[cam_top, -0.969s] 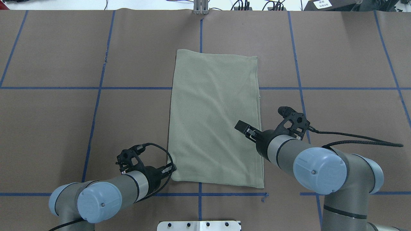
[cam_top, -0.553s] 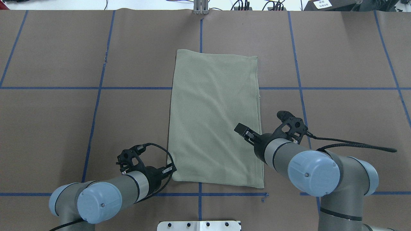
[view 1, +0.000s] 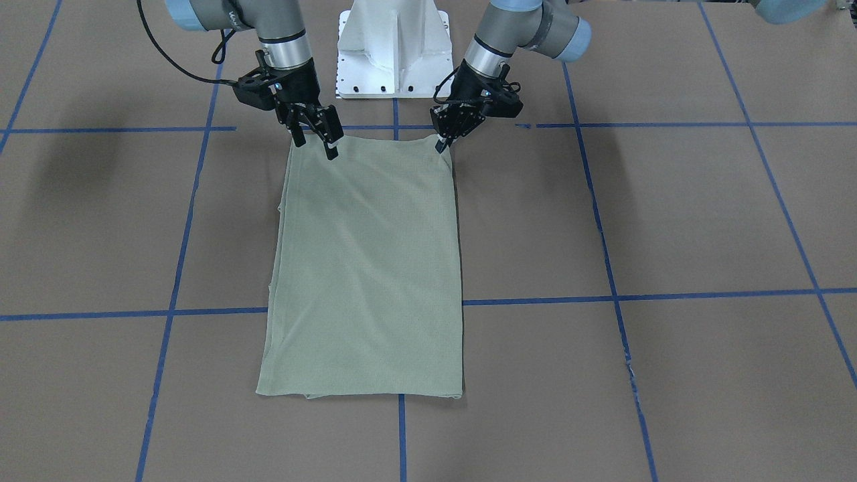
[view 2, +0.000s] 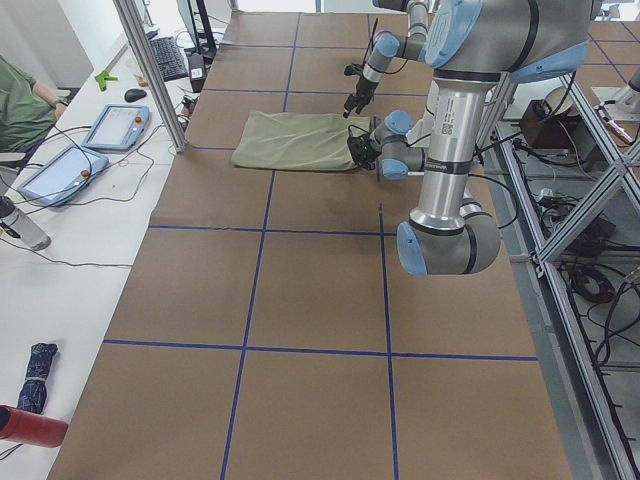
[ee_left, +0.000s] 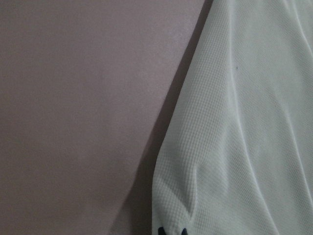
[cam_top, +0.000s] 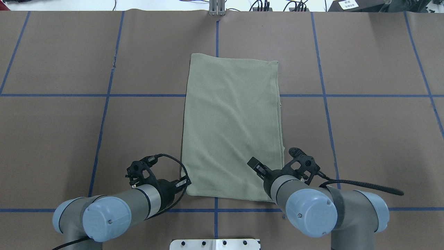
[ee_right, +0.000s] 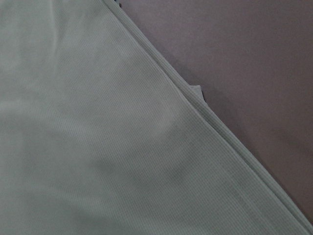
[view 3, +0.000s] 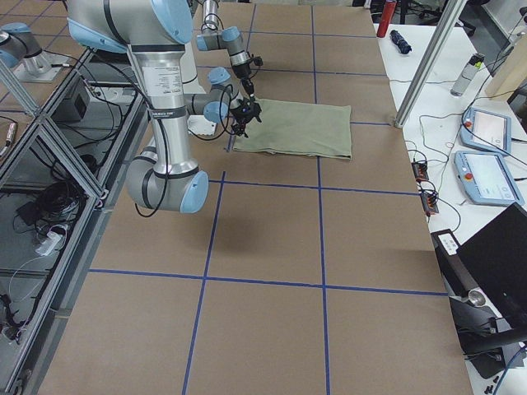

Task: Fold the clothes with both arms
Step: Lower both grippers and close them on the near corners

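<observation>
The clothes are one sage-green shirt [cam_top: 230, 128] folded into a long rectangle, lying flat in the middle of the table [view 1: 365, 268]. My left gripper [cam_top: 185, 183] is at the shirt's near left corner, low on the table [view 1: 440, 142]. In the left wrist view its fingertips [ee_left: 171, 231] pinch puckered fabric [ee_left: 244, 122], so it is shut on the corner. My right gripper [view 1: 315, 140] hovers open over the near right corner, and one finger [cam_top: 255, 162] shows above the cloth. The right wrist view shows fabric [ee_right: 98, 147], its layered edge and the brown table beside it.
The white pedestal base [view 1: 394, 47] stands just behind both grippers. Blue tape lines [cam_top: 107, 95] cross the brown table cover. A side bench with tablets [view 2: 60, 170] and a seated person [view 2: 20, 100] lies beyond the far edge, behind a metal post [view 2: 150, 70].
My right arm has drawn back along the shirt's right edge toward the robot, reaching the near right corner. The left arm and the shirt have not moved.
</observation>
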`<move>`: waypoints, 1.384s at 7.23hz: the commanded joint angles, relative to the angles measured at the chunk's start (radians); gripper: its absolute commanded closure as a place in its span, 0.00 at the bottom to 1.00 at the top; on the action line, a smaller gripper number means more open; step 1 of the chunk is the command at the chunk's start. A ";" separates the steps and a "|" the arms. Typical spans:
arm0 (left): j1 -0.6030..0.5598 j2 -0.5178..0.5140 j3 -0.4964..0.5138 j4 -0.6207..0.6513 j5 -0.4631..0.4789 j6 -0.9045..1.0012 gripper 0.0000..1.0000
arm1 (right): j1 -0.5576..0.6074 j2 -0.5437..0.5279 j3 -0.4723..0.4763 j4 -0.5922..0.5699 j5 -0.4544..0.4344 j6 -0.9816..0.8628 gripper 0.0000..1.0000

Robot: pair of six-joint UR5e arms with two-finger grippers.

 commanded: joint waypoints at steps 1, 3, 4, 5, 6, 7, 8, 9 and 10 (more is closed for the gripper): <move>-0.002 0.000 -0.001 0.000 0.000 0.000 1.00 | -0.051 0.009 -0.017 -0.009 -0.041 0.028 0.03; 0.000 0.000 -0.001 0.000 0.000 0.000 1.00 | -0.065 0.015 -0.031 -0.043 -0.048 0.029 0.04; 0.000 0.000 -0.001 0.000 0.000 0.000 1.00 | -0.070 0.015 -0.035 -0.045 -0.050 0.029 0.04; -0.002 0.001 -0.001 0.000 0.000 0.000 1.00 | -0.073 0.015 -0.043 -0.045 -0.050 0.029 0.04; -0.002 0.001 -0.003 0.000 0.000 0.000 1.00 | -0.073 0.018 -0.043 -0.043 -0.050 0.029 0.06; -0.002 0.001 -0.001 0.000 0.000 0.000 1.00 | -0.076 0.025 -0.051 -0.043 -0.058 0.029 0.09; -0.002 0.001 -0.003 0.000 0.000 0.000 1.00 | -0.079 0.029 -0.060 -0.043 -0.067 0.029 0.09; -0.002 0.001 -0.001 0.000 0.000 0.000 1.00 | -0.079 0.033 -0.060 -0.043 -0.068 0.029 0.18; -0.002 0.001 -0.003 0.000 0.000 0.000 1.00 | -0.079 0.032 -0.060 -0.043 -0.068 0.029 0.38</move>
